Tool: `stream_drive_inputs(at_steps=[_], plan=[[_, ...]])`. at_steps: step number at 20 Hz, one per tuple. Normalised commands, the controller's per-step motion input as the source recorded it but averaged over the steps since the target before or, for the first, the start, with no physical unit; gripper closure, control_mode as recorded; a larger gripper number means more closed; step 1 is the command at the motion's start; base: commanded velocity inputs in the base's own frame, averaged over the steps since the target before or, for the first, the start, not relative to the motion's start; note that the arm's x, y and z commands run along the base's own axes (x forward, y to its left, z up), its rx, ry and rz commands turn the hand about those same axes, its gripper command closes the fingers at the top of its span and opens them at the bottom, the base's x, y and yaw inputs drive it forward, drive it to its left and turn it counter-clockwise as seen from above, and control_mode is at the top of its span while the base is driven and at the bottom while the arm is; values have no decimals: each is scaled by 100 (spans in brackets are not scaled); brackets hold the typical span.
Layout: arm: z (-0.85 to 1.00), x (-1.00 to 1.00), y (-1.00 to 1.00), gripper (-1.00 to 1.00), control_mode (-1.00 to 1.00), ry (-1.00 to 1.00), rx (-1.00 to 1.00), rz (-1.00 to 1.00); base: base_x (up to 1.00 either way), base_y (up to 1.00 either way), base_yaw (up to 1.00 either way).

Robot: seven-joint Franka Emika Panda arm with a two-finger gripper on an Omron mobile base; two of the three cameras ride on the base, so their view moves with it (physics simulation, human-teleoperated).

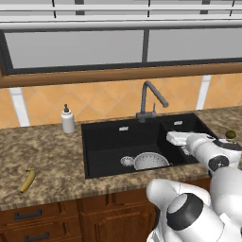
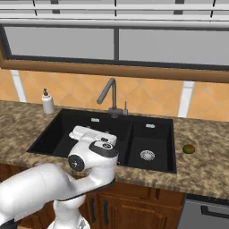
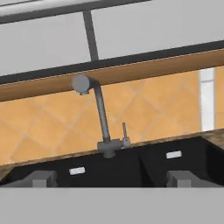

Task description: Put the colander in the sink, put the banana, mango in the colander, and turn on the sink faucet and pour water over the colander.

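Observation:
The white-grey colander [image 1: 151, 160] sits in the black sink [image 1: 108, 142], just right of the silver drain [image 1: 127, 161]. On the granite left of the sink lies the yellow banana [image 1: 27, 181]. The olive-green mango [image 1: 230, 134] rests on the counter right of the sink, also in the right base view as the mango [image 2: 188, 149]. My gripper [image 3: 113, 179] hovers over the sink's right part, level and pointing at the dark sink faucet [image 3: 103, 127]. Its fingertips [image 3: 41, 178] stand wide open with nothing between them. No water is in view at the spout.
A white soap dispenser [image 1: 68, 120] stands at the back left corner of the sink. The sink has a second smaller basin with its own drain [image 2: 147, 155] on the right. A tiled backsplash and a window sill [image 3: 131, 72] rise behind the faucet.

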Motion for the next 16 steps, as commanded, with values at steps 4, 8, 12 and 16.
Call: stream_drive_inputs(at_steps=[4,8,12,16], plan=[[64,-37,-59,-100,-100,-44,49,-6,0,0,0],[83,-12,-28,-100,-100,-38,51,0,0,0,0],[98,-11,-43,-100,-100,-27,56,0,0,0,0],[93,-28,-74,-100,-100,-7,56,0,0,0,0]])
